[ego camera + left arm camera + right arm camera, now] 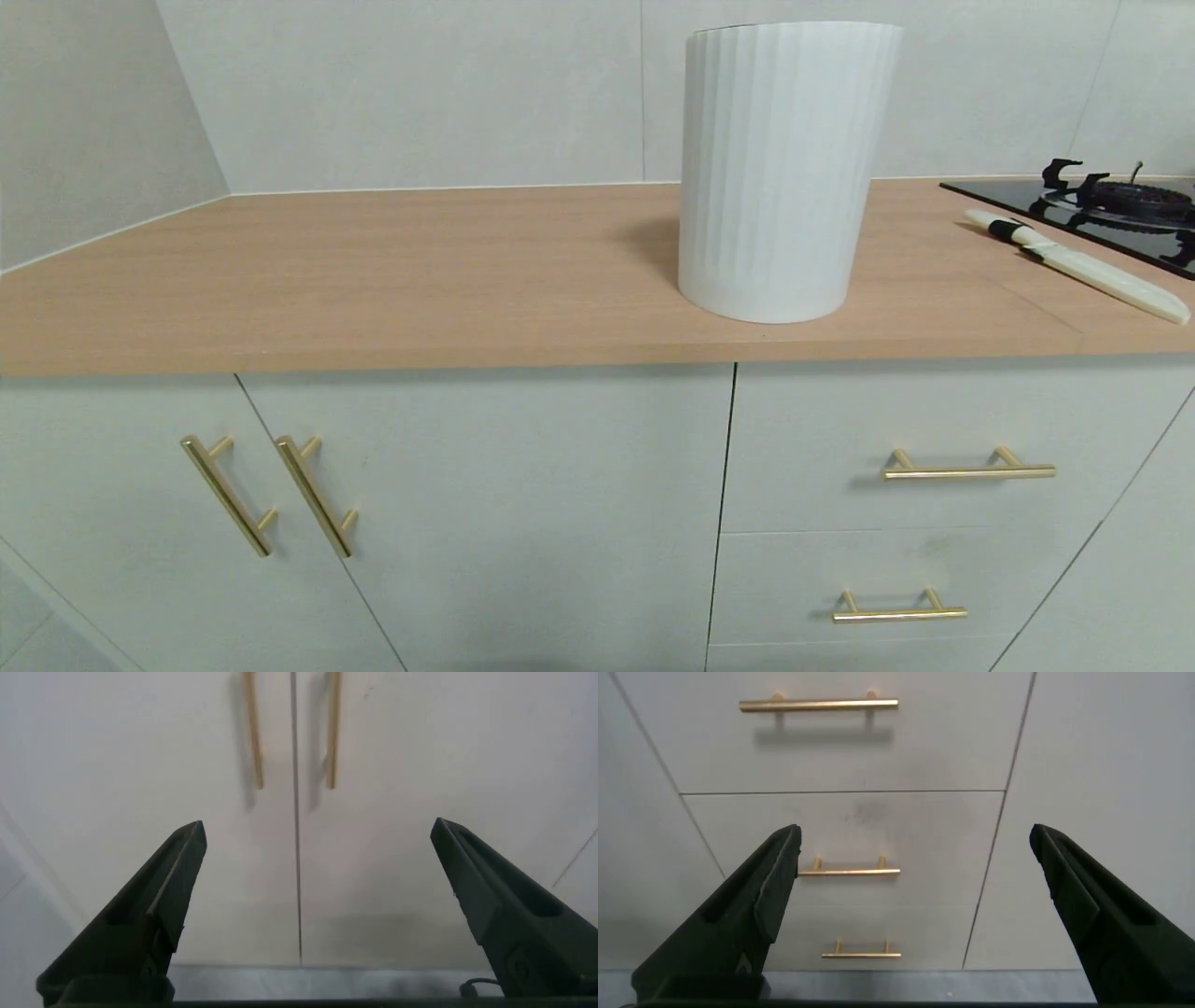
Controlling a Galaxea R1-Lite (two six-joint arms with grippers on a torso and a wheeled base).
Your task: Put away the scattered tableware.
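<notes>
Holding left gripper (318, 826) and right gripper (915, 831) spread wide, empty, before cabinet fronts (523, 485), with knife (1083, 269) at three o'clock from ribbed holder (780, 173).

We find the holder (780, 168) standing on the counter (373, 280), right of centre, with the knife (1074, 266) lying to its right, just before the hob (1120, 201) at the counter's right end. Under the counter we see two doors (513, 513) on the left, their handles (315, 497) side by side, and stacked drawers (822, 420) on the right.
</notes>
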